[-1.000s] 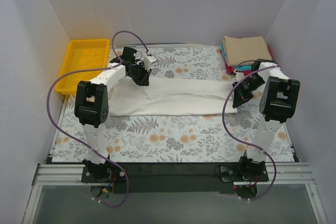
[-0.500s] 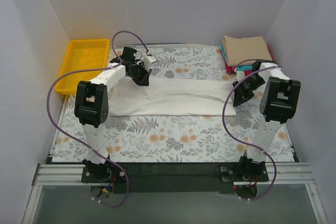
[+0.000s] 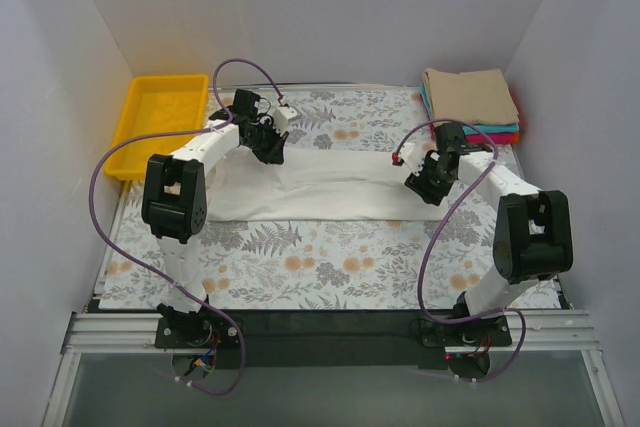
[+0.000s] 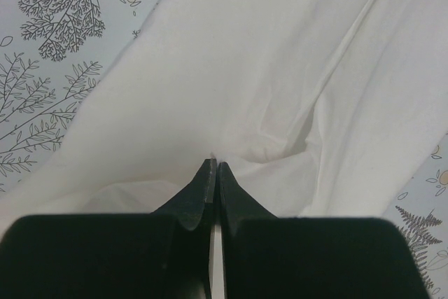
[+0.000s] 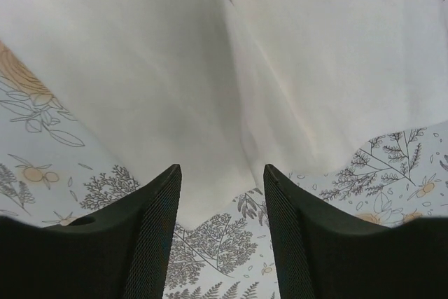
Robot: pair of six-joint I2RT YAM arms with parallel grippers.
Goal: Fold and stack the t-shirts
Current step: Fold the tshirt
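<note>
The white t-shirt [image 3: 330, 187] lies as a long flat band across the floral table cover. My left gripper [image 3: 272, 150] is shut on its left part, well in from the edge; the left wrist view shows the black fingertips [image 4: 205, 176] pinching a fold of white cloth [image 4: 280, 68]. My right gripper [image 3: 422, 187] is open, hovering over the shirt's right end. In the right wrist view the open fingers [image 5: 157, 201] frame the shirt's edge [image 5: 210, 103] and the bare cover. A stack of folded t-shirts, tan on top [image 3: 468, 93] with teal and red beneath, sits at the back right.
A yellow tray [image 3: 160, 117] stands at the back left beside the table cover [image 3: 330, 257]. White walls close in the left, back and right. Purple cables loop from both arms.
My right arm has swung left from the shirt's right edge, near the stack, to over the shirt's right end. The left gripper has stayed in place, shut on the cloth.
</note>
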